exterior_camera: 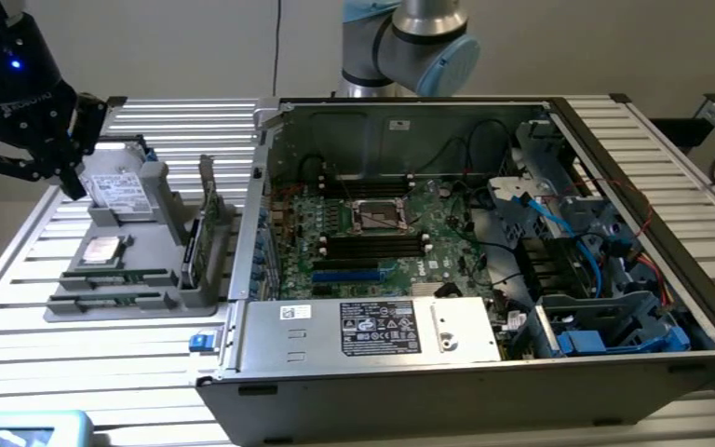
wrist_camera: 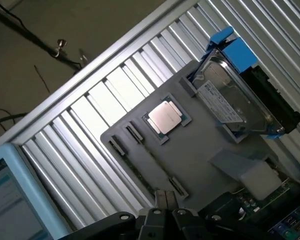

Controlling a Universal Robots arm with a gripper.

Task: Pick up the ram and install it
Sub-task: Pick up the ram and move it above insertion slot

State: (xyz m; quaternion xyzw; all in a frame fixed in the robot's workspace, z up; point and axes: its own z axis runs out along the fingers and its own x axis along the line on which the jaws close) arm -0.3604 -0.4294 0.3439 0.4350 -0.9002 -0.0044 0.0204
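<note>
While the exterior view takes in the open computer case (exterior_camera: pixel 457 396) on the bench (exterior_camera: pixel 34 372), the wrist view has the fingers (wrist_camera: pixel 160 202) clenched (empty) over the grey tray (wrist_camera: pixel 205 165), where the ram (exterior_camera: pixel 115 277) lies beside a processor (wrist_camera: pixel 165 117) and hard drive (wrist_camera: pixel 230 102).

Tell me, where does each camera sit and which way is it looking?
Exterior view: off the arm, raised, looking down on the open computer case and the grey parts tray on the slatted table; an arm joint and the gripper show.
Wrist view: on the wrist, looking down past the shut gripper onto the tray.
Shared: the gripper, the tray, its hard drive, processor and a ram stick.
</note>
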